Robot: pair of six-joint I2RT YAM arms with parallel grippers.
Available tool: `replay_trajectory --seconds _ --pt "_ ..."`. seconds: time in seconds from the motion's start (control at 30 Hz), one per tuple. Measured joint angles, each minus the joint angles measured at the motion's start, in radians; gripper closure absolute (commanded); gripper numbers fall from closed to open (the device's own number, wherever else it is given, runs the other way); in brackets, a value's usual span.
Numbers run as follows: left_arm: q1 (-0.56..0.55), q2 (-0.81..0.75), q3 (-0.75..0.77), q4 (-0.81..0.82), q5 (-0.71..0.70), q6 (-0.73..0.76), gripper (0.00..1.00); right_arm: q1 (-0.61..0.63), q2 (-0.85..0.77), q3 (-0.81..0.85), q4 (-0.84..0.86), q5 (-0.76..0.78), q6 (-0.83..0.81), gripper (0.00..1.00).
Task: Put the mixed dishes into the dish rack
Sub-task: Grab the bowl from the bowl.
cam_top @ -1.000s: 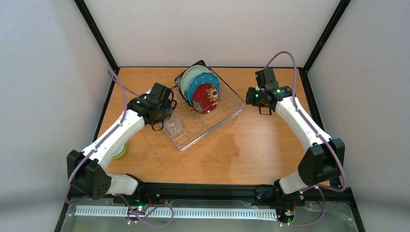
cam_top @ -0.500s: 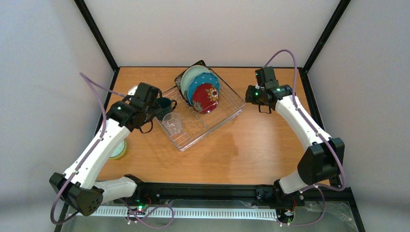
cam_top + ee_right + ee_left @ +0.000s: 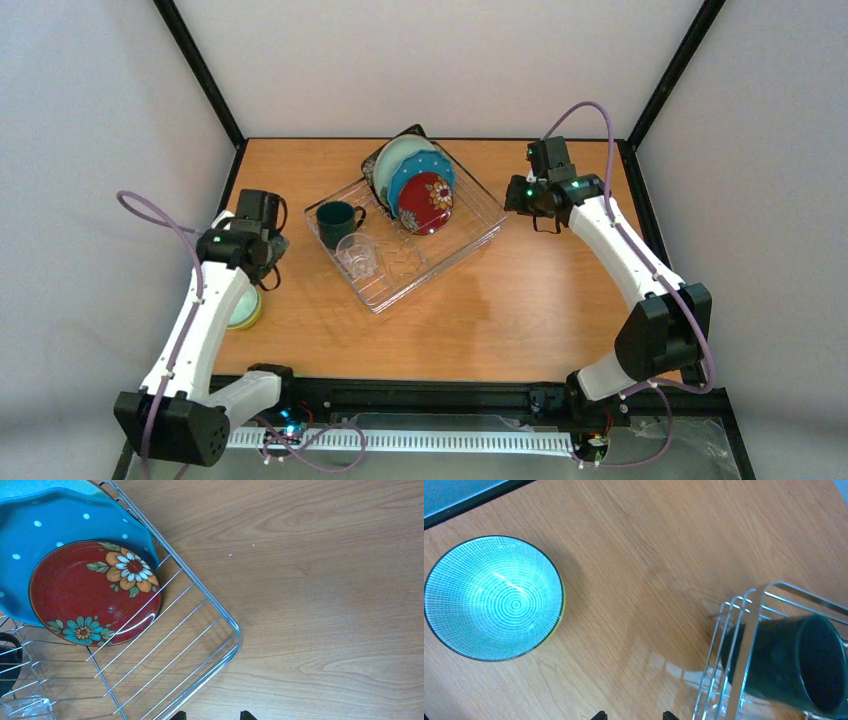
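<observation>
The dish rack (image 3: 478, 238) sits at mid-table, turned at an angle. On edge in its far end stand a black square plate (image 3: 371, 166), a pale mint plate (image 3: 398, 152), a blue dotted plate (image 3: 410, 175) and a small red floral plate (image 3: 426, 203). The dark green mug (image 3: 335, 218) and the clear glass cup (image 3: 357, 255) are in its left end. A yellow-green bowl (image 3: 494, 597) with a turquoise inside rests on the table at the left. My left gripper (image 3: 267, 268) hovers open and empty between bowl and rack. My right gripper (image 3: 541, 216) hangs open and empty off the rack's right corner (image 3: 220, 615).
A black frame rail runs along the table's left edge, close behind the bowl. Bare wood lies between the bowl and the rack's left corner (image 3: 744, 630), and to the right of and in front of the rack. The left arm hides part of the bowl (image 3: 246, 312) from above.
My left arm has drawn back leftward from the rack, uncovering the dark green mug in it beside the glass cup. The right arm has barely moved.
</observation>
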Motion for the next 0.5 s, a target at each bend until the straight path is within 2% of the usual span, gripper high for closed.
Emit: replay_trajectory --seconds 0.17,0.5 --pt "0.077 -0.001 -0.042 0.028 0.014 0.038 0.39 0.000 0.000 0.000 0.002 -0.014 -0.001 0.38" --pt "0.098 -0.001 -0.178 0.077 0.013 0.055 0.39 0.001 0.000 0.000 0.010 -0.031 -0.002 0.38"
